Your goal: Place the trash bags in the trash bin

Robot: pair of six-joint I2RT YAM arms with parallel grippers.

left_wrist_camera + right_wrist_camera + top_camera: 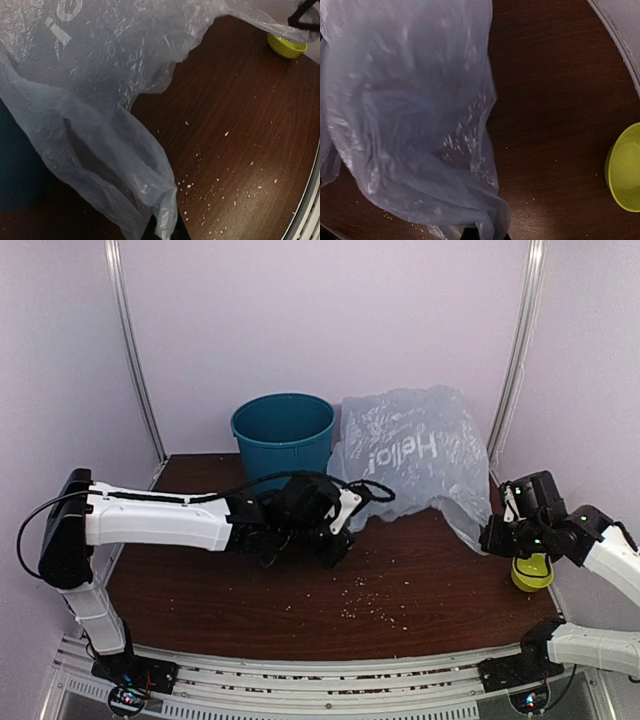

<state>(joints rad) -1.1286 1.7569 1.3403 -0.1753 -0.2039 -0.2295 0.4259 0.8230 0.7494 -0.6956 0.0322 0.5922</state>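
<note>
The bag (pixel 415 455) is not in the bin (pixel 283 435) yet. In the overhead view it hangs in the air as a wide, crinkled sheet in the upper right of centre, stretched between the two arms, with white lettering showing on its face. Its left edge comes close to the bin's rim. The bin stands open and upright at the back of the table (pixel 250 600), just left of centre, and nothing can be seen inside it.

The left gripper (pixel 345 515) is clenched on the bag's lower left corner. Its wrist view shows the plastic bunching to a point at the bottom edge, right at the fingers. The right gripper (pixel 497 532) pinches the lower right corner in the same way at the right side of the frame. The grasping, then, looks done. What seems left is to carry the sheet over the opening, gather it in, since it looks wider than the bin, and let go.

The table is dark brown wood, dusted with pale crumbs (pixel 370 600) in the lower middle. A small green bowl (pixel 532 572) sits at the far right, under the right arm. Pale lilac walls close the scene in, with metal poles (pixel 135 350) rising at the back corners.
</note>
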